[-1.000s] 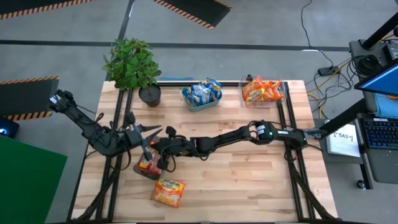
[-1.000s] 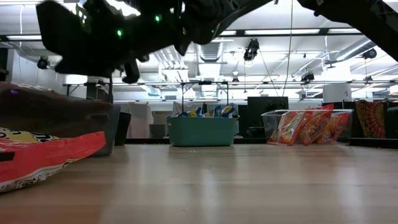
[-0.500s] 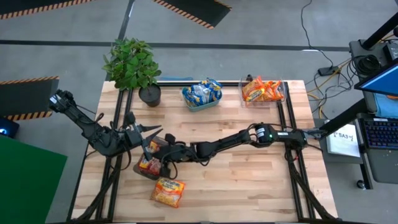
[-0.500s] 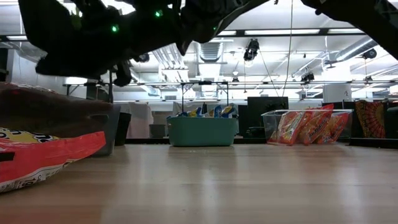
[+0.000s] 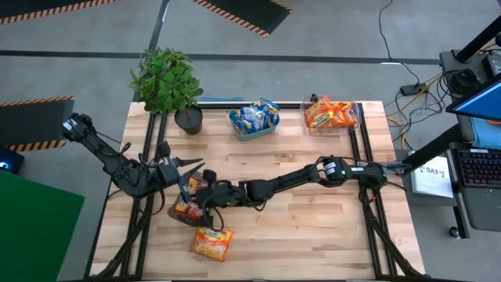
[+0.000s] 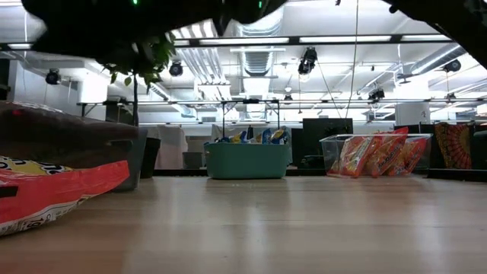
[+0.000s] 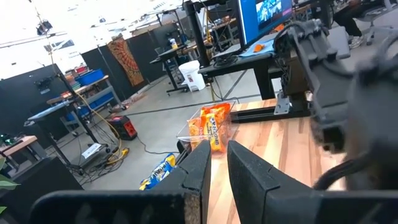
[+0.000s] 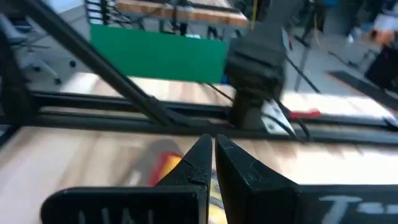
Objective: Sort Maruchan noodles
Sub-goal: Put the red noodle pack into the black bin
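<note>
Right end effector higher, shut, over red packet.

From my seat, the table's near right corner and middle lie open for passage. Along the far edge stand a potted plant, a teal tray and a clear bin. Near the left edge, both arms crowd over two packets, one orange packet by the near edge.
</note>
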You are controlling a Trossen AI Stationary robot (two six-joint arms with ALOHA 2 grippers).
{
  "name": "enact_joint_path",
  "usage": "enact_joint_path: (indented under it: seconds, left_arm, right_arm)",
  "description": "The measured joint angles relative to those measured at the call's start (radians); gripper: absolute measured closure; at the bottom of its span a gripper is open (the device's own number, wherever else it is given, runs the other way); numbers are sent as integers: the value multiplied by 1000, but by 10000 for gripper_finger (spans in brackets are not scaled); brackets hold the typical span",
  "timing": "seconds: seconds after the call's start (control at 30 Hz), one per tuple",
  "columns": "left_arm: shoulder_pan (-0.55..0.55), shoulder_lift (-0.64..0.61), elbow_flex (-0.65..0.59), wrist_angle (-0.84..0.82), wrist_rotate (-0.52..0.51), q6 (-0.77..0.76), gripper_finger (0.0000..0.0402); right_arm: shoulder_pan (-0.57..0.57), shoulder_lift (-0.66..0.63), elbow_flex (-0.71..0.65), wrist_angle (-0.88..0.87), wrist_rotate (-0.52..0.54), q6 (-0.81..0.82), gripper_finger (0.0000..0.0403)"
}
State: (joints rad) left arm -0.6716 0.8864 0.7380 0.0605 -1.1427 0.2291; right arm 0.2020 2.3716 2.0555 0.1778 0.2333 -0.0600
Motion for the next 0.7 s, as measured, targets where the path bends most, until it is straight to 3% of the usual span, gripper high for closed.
enact_joint_path:
  seconds: [0.4,0.7]
  left_arm:
    - [0,-5,0,-1,0,9,364]
    - [0,-5,0,-1,0,10,364]
  right_arm:
    - [3,151,21,94,-81,90,390]
    - [-2,126,75,77,-77,17,390]
